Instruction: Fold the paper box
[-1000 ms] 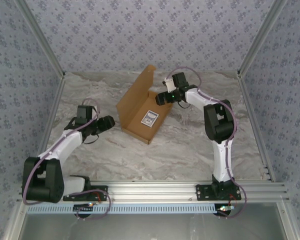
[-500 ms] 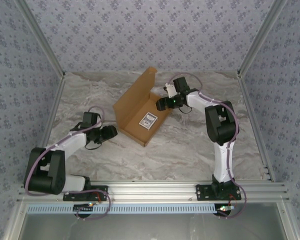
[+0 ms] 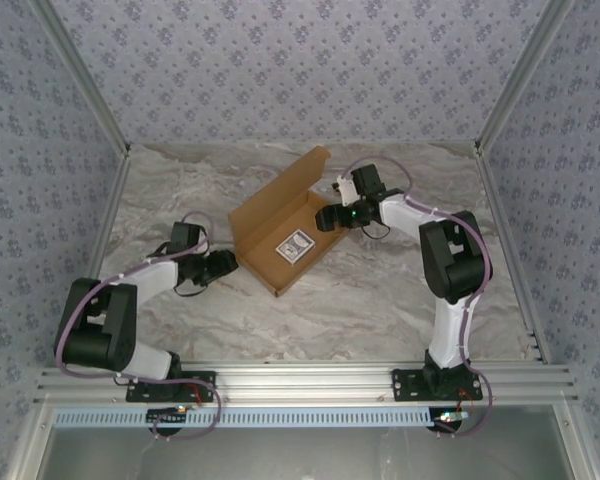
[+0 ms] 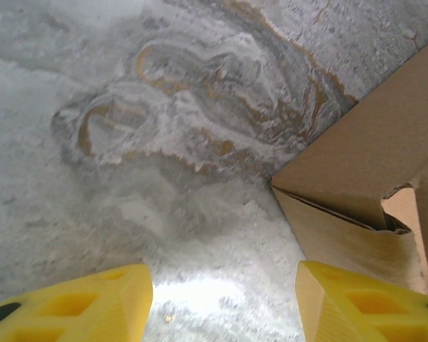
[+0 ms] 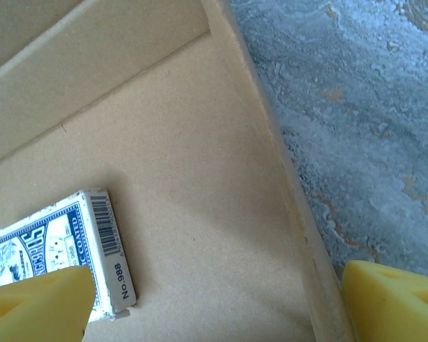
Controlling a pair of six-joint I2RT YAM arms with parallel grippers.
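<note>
Top view: shallow brown cardboard box, lid raised, middle of marbled surface; my left tool beside its near-left side.
Left wrist: that tool released, empty.
Right wrist: my right tool released, astride the box wall; blue card pack inside.

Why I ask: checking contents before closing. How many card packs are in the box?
1. The blue card pack lies flat on the floor of the open paper box; none seems hidden.
</note>
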